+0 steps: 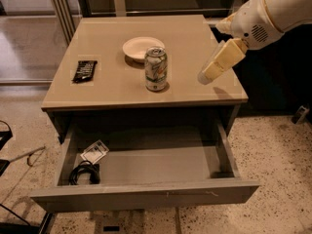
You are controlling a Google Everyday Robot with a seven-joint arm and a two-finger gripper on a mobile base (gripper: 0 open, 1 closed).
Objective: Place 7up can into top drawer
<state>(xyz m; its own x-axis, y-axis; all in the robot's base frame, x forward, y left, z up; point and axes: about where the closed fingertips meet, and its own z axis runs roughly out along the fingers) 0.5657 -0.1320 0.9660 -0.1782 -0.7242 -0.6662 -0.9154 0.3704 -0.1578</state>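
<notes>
- We find the can (156, 68) upright on the table (195, 38), towards the front edge, just before the bowl (139, 47).
- The drawer (146, 196) stands open below.
- The gripper (207, 74) hangs near the right edge, apart from the can; released or clenched, we cannot tell.

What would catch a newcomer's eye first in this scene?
First, the small silver-and-green aluminium 7up can standing upright near the middle of the beige-topped table, just in front of a shallow cream bowl. Next, the wide grey top drawer pulled open below, holding a black cable and a white packet at its left end. The cream gripper hovers above the table's right side, apart from the can.
</notes>
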